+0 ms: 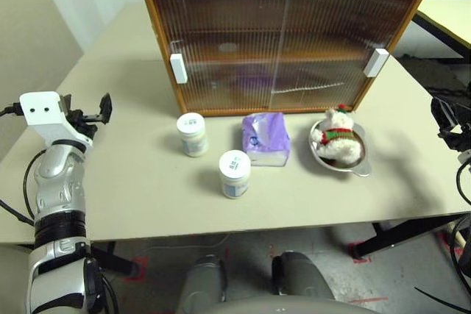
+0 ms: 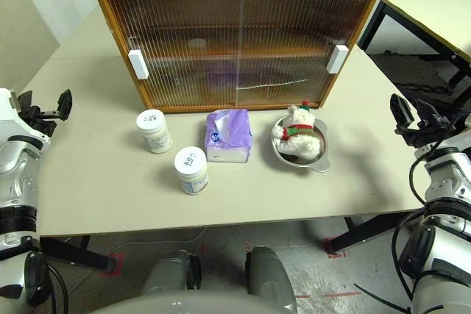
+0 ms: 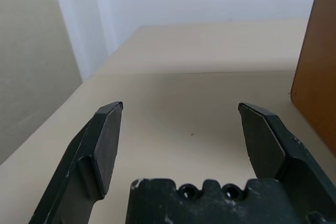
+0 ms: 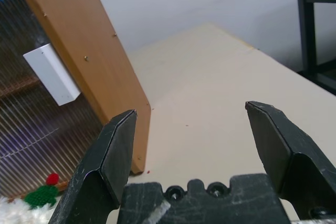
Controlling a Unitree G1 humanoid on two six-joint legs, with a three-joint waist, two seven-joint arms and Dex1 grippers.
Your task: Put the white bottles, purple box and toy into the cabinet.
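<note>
The cabinet (image 1: 283, 34) is standing at the back of the beige table (image 1: 132, 182), both ribbed sliding doors closed, a white handle (image 1: 178, 68) at each outer edge. In front of it the task items are sitting in a loose row. One white bottle (image 1: 193, 134) is standing upright near the cabinet's left half; a second white bottle (image 1: 235, 173) is standing nearer the table's front edge, just off the front left corner of the purple box (image 1: 266, 138). The purple box is lying flat between the bottles and a steel bowl (image 1: 352, 163), in which the toy (image 1: 335, 137) is resting.

The left gripper (image 1: 88, 112) is hovering over the left edge of the table, well apart from the nearest bottle. Its fingers (image 3: 105, 145) are standing fully spread, holding nothing and touching nothing, with bare tabletop lying between them.

The right gripper (image 2: 413, 117) is hovering off the right end of the table, well apart from the toy and bowl. Its fingers (image 4: 113, 156) are likewise standing wide open and empty, pointing toward the cabinet's right side panel.
</note>
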